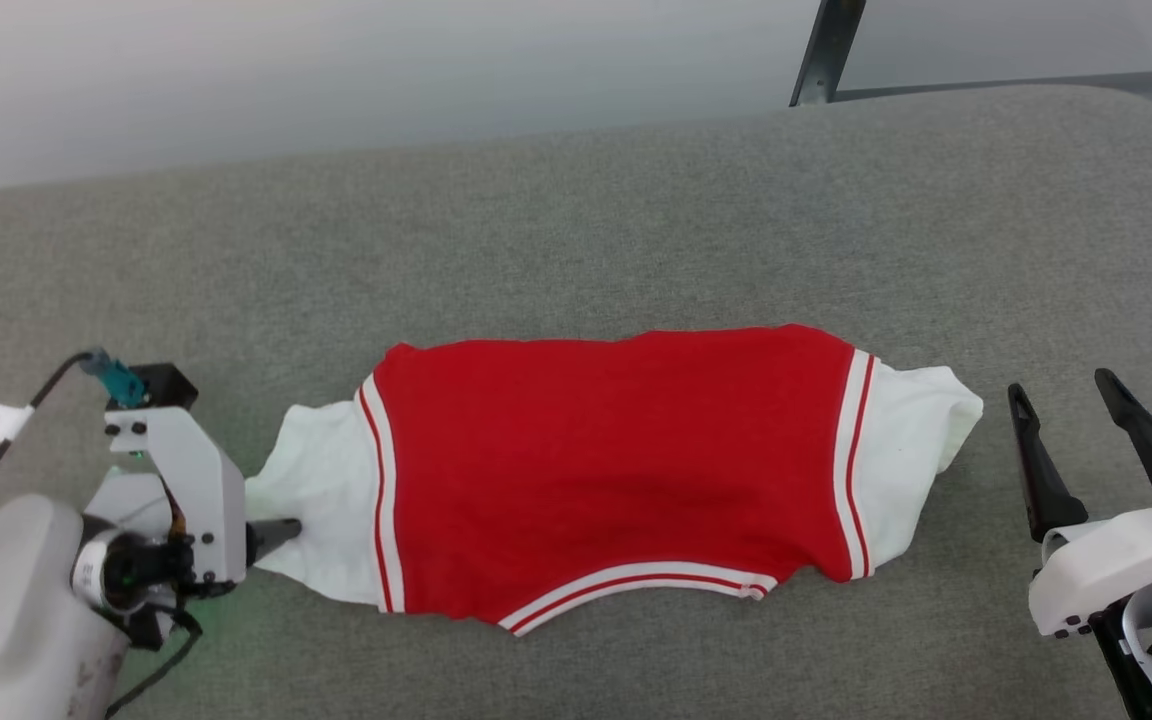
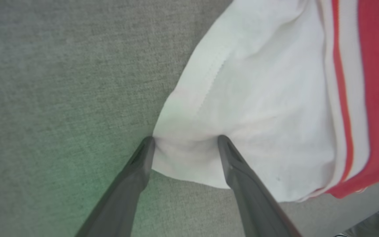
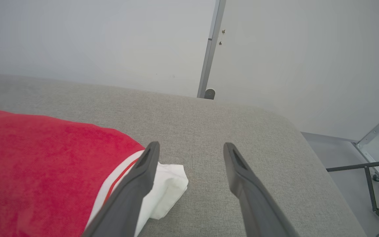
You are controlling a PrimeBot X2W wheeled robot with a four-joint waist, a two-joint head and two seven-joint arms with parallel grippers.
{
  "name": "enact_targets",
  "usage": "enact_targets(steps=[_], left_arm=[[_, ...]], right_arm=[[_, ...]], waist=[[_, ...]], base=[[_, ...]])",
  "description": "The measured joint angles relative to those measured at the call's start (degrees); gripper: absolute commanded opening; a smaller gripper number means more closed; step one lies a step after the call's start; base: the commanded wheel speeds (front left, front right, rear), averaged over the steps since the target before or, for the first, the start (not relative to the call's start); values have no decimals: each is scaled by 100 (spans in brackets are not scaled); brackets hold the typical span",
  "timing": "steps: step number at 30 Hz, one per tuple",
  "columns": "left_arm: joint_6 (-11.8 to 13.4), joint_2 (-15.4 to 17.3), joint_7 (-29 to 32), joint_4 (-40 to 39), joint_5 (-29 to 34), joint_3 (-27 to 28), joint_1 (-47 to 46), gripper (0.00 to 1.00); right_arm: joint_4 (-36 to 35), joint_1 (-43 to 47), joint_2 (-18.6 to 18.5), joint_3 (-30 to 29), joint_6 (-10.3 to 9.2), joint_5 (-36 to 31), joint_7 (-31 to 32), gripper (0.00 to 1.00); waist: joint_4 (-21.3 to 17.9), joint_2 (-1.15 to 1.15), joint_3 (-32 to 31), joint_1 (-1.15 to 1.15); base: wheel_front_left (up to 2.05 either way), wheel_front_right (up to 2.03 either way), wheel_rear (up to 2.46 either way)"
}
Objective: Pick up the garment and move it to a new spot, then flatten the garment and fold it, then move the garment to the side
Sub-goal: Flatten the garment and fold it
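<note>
The garment (image 1: 616,460) lies spread flat across the middle of the frame on the grey bench (image 1: 576,230), red in the centre with white ends. At lower left, the left hand (image 2: 186,143) is released, its fingers straddling the white corner. At lower right, the right hand (image 1: 1061,385) is released, clear of the cloth.

Bright, even, diffuse light with faint shadows. A green glow tints the bench (image 2: 44,98) beside the left pincer (image 2: 186,140). Left wrist view is soft and slightly blurred.
</note>
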Motion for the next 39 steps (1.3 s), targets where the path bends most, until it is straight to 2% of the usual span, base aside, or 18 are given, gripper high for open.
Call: enact_targets(steps=[5, 6, 7, 15, 22, 33, 36, 39], left_arm=[[31, -164, 244, 346, -91, -49, -264, 100], [31, -182, 294, 386, -116, -49, -313, 39], [31, -202, 303, 404, -131, -49, -335, 0], [-12, -260, 245, 439, -162, -86, -416, 0], [-36, -309, 151, 391, -180, -91, -475, 0], [-141, -480, -20, 417, -186, -187, -670, 0], [-180, -530, -63, 439, -188, -203, -712, 4], [-208, -580, -100, 482, -208, -238, -776, 3]], right_arm=[[-31, -9, -91, 119, 0, 203, 334, 100], [-36, -9, -119, 147, 0, 318, 481, 100], [-42, -9, -152, 185, 0, 438, 662, 100], [-448, -6, -680, 427, 1, 1160, 2334, 100], [-613, -47, -894, 576, 1, 1670, 3685, 100], [-148, -369, -799, 567, 1, 1797, 4424, 100], [60, -383, -764, 604, 0, 1825, 4589, 100], [274, -475, -705, 676, 1, 1824, 4726, 100]], waist=[[40, 0, 98, 0], [50, 0, 109, 0], [59, 0, 119, 0], [136, 0, 181, 0], [242, 0, 255, 0], [499, 0, 411, 0], [567, 0, 459, 0], [633, 0, 497, 0]], base=[[0, 0, 0], [0, 0, 0], [0, 0, 0], [0, 0, 0], [0, 0, 0], [0, 0, 0], [0, 0, 0], [0, 0, 0]])
